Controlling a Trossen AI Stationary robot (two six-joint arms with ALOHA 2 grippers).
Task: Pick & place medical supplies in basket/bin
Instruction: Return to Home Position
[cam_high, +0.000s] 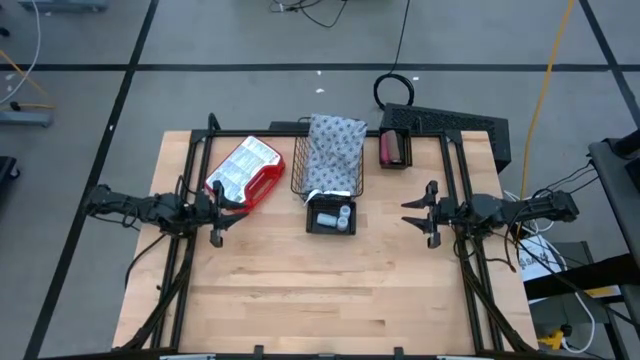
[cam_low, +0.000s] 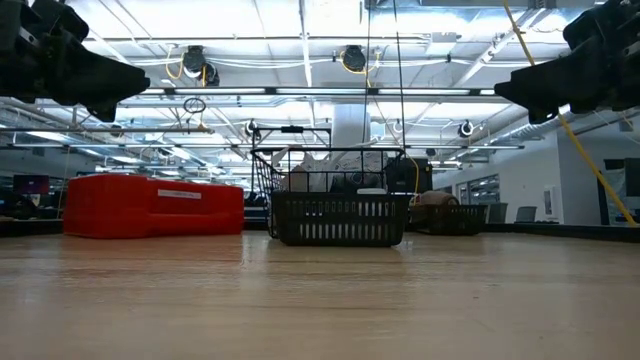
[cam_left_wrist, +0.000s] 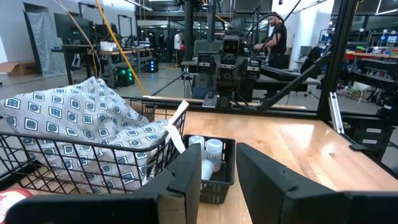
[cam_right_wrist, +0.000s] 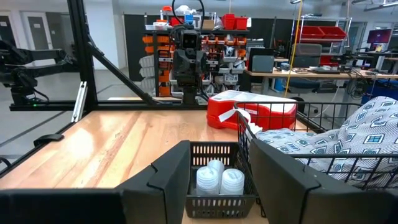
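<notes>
– Where do you have the pincers?
– My left pincer (cam_high: 232, 210) hangs above the left side of the bench (cam_high: 330, 300), and my right pincer (cam_high: 408, 213) hangs above the right side. They point inward toward each other. Both are released, with fingers spread and nothing between them.
– And the cloth?
– The grey patterned cloth (cam_high: 335, 145) is heaped in the wire basket (cam_high: 297, 172) and rises over its rim. The basket stands at the far middle of the bench, apart from both pincers and beyond the line between them.
– The vials?
– I count three white vials (cam_high: 333, 218), two standing and one lying on its side, in a small black bin (cam_high: 312, 224) set right against the basket's near end. That bin lies between my two pincers, clear of each.
– Anything else near them?
– A red pack (cam_high: 245, 172) lies just left of the basket. From above, my left pincer's tips come close to its near corner. A second small bin (cam_high: 384, 160) to the basket's right holds a pink block (cam_high: 393, 148). What lies beside the block I can't make out.
</notes>
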